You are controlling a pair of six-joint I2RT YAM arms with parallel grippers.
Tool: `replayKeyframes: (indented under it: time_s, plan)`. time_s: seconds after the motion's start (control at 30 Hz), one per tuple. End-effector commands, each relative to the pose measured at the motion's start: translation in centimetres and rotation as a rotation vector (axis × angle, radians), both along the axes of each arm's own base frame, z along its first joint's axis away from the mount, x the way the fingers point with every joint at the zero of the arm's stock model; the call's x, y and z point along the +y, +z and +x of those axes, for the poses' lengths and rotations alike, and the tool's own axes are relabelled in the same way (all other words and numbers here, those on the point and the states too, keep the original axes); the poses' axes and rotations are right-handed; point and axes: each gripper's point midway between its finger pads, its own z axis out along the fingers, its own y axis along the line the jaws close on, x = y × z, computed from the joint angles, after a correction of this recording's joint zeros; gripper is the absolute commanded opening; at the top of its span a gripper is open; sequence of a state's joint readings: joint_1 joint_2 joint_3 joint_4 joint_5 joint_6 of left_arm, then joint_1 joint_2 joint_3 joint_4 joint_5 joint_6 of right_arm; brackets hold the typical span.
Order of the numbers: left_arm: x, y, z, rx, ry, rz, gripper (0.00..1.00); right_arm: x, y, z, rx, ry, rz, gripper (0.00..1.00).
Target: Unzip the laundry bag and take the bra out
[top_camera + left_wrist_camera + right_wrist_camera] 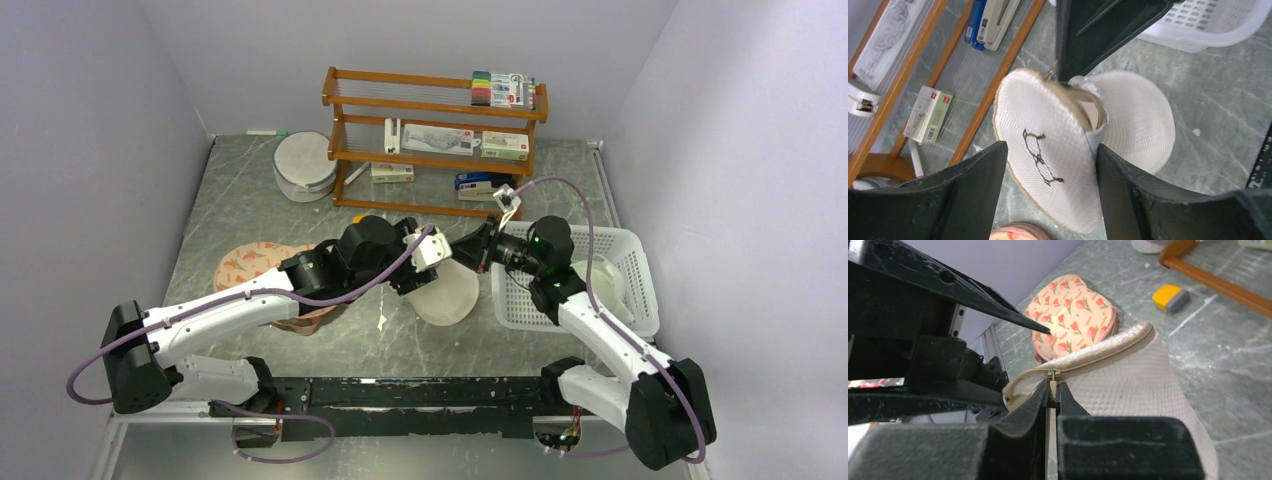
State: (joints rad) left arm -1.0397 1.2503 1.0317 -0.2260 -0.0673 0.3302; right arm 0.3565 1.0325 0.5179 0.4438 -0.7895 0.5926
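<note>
Grey marbled table [250,190], pale lilac walls [90,120]. Reaching in low from the near left, the left gripper [1050,147] is open around the laundry bag [447,297] at mid-table. The right gripper [1053,385], its arm bent over a white basket [625,240], pinches the zip pull [1052,374] tight.

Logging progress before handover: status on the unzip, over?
Left gripper open around laundry bag. Right gripper pinching zip pull; zip closed ahead of pull. Bra not visible. Nothing blocking the zip.
</note>
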Motion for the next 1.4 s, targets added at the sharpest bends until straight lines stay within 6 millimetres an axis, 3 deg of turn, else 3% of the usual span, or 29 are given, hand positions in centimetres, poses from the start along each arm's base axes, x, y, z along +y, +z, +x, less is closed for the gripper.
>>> replayKeyframes:
  time_s: [0.0,0.1,0.23,0.53,0.73,0.9,1.17,1.37]
  plan:
    - [-1.3,2.4,-0.7,0.015,-0.046,-0.081,0.77,1.5,2.3,-0.4,-0.096,0.011,-0.024,0.00]
    - [-1.4,2.7,-1.0,0.017,-0.063,-0.091,0.79,2.1,2.5,-0.5,-0.111,0.005,-0.049,0.00]
    - [-1.0,3.5,-1.4,-0.005,-0.079,-0.112,0.84,1.0,1.8,0.9,-0.097,-0.106,-0.103,0.00]
    - [0.6,6.1,0.0,-0.051,0.054,-0.202,0.92,0.2,1.8,1.4,-0.097,-0.176,-0.128,0.00]
    - [-1.8,5.0,-0.4,0.085,0.026,-0.217,0.89,0.9,2.4,1.2,-0.105,-0.172,-0.121,0.00]
    - [-2.2,2.8,0.7,0.121,0.083,-0.141,0.72,1.1,2.7,1.1,-0.108,-0.168,-0.125,0.00]
    - [-1.8,2.3,1.4,0.106,0.117,-0.131,0.44,1.2,2.4,0.6,-0.105,-0.157,-0.131,0.00]
    - [-1.5,2.6,1.3,0.085,0.101,-0.112,0.12,0.5,2.8,1.0,-0.117,-0.200,-0.147,0.00]
